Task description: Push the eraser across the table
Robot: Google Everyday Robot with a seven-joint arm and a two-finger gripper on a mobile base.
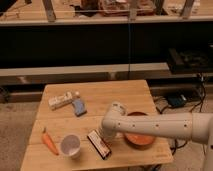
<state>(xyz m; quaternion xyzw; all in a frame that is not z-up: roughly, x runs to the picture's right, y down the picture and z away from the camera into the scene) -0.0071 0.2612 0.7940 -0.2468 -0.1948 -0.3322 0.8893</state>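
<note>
The eraser (99, 144) lies flat near the front edge of the bench (120, 95), slanting from upper left to lower right, a long black block with a pale reddish strip along its top. The gripper (105, 134) comes down right at the eraser's upper right side, at the end of the white arm (160, 125) that reaches in from the right; it sits so close to the block that whether they touch cannot be told, and the wrist hides the tip, so I cannot tell whether the gripper is apart or together.

Just left of the gripper, past the eraser, a white cup (70, 146) stands upright with its mouth open to the top. Further left of the cup, an orange carrot (49, 142) lies on the planks near the bench's left edge, its green end pointing away from the front.

To the right of the gripper, partly under the arm, an orange bowl (139, 139) rests on the bench near its front right corner.

Beyond the gripper and to its left, a small blue block (79, 106) lies flat, and just behind that, touching or nearly touching it, a white oblong box (61, 100) lies aslant near the far left corner.

Behind the bench a dark shelf unit (100, 45) runs across the whole view, with a black box (192, 60) on its right part and a cable (202, 100) on the floor below.
</note>
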